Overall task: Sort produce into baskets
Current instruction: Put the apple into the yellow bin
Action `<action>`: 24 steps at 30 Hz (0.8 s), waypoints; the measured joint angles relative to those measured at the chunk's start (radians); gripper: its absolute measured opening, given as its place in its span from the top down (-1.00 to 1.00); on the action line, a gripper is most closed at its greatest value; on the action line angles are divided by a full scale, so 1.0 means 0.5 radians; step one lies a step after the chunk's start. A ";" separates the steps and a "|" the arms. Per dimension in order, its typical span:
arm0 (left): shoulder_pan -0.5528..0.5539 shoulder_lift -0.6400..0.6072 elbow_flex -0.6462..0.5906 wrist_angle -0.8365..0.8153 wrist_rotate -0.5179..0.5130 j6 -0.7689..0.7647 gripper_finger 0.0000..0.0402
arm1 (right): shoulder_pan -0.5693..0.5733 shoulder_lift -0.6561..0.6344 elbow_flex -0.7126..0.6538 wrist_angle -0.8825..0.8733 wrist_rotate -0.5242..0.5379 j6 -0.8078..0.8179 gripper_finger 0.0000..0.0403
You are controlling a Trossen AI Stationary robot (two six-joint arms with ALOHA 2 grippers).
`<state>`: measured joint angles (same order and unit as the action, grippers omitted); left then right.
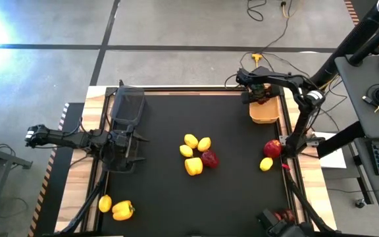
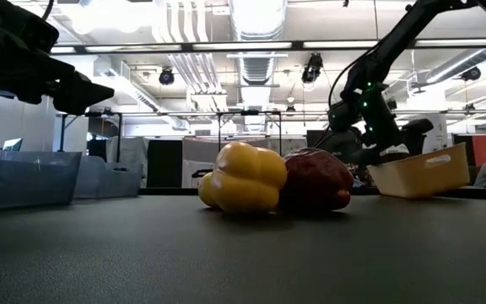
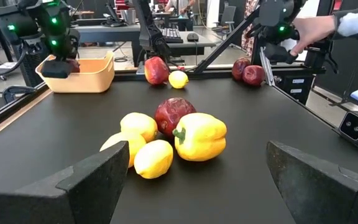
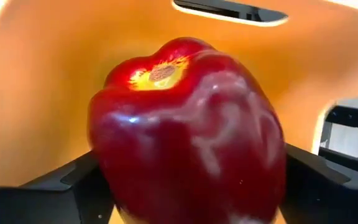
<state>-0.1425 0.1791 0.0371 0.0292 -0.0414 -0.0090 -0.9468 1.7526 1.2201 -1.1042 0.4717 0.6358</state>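
We see a dark red pepper clamped in the right hand, inside the yellow-orange basket at the desk's far right corner. The left hand hangs spread wide beside the translucent grey-blue plastic bin, well apart from the yellow lemons and yellow bell pepper mid-desk.

Both arms are dark, slim-linked and jointed, with black cables along them. The right arm carries a pale band and green indicator lights near its end effector.
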 joint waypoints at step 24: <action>0.000 0.000 -0.001 0.000 0.000 0.000 -0.79 | 1.090 -0.872 -0.007 -0.781 -0.503 0.117 -0.91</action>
<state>-0.1424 0.1791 0.0368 0.0292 -0.0414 -0.0090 -0.4020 1.3166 1.2167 -1.4947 0.2203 0.6943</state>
